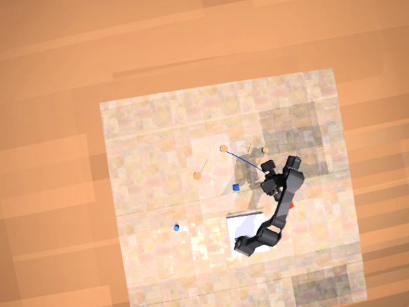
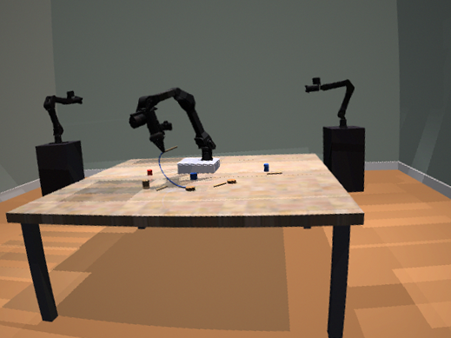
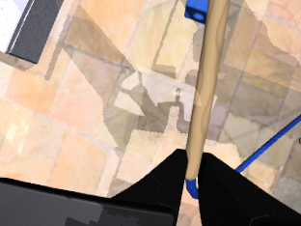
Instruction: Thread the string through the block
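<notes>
My gripper (image 2: 163, 150) (image 3: 191, 159) is shut on the wooden stick (image 2: 171, 148) (image 3: 206, 92) at its string end, high above the table. The stick points away from the fingertips. The blue string (image 1: 244, 161) (image 2: 161, 169) (image 3: 270, 145) runs from the fingertips down to the round wooden button (image 1: 223, 148) (image 2: 190, 188). The blue block (image 1: 236, 187) (image 2: 194, 175) (image 3: 196, 10) rests on the table, apart from the stick. A dark hole shows in its side in the wrist view, where the stick partly covers the block.
A second round wooden piece (image 1: 196, 176) (image 2: 231, 181) lies by a loose stick (image 1: 204, 166). Another loose stick (image 1: 249, 150) lies near a wooden cylinder (image 1: 265, 150) (image 2: 146, 184). A red piece (image 1: 292, 205) (image 2: 149, 171), a blue cylinder (image 1: 176, 227) (image 2: 266, 167) and the white arm base (image 1: 233, 227) stand farther off.
</notes>
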Available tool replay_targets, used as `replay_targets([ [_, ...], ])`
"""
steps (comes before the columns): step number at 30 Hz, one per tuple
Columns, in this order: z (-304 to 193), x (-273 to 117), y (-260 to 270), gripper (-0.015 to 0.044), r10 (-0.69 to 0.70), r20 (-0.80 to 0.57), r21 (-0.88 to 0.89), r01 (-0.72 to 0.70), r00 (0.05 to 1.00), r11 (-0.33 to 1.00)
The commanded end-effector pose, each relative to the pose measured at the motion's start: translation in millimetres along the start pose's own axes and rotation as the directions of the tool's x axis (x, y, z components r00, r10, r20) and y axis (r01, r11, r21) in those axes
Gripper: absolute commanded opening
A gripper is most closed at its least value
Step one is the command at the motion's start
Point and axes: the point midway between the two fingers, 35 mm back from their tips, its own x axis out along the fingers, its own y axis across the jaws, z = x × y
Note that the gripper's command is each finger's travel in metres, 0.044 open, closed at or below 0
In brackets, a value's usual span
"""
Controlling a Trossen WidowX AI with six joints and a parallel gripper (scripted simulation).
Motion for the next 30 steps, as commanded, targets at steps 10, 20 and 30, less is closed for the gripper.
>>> replay_targets([
  [10,-10,-3,-3,0.0000,-0.073,0.001,0.231,0.071,0.997,0.970],
  [20,-9,2,-4,0.0000,-0.057,-0.015,0.210,0.059,0.998,0.976],
  [30,-10,14,-7,0.0000,-0.040,-0.057,0.212,0.051,0.998,0.976],
])
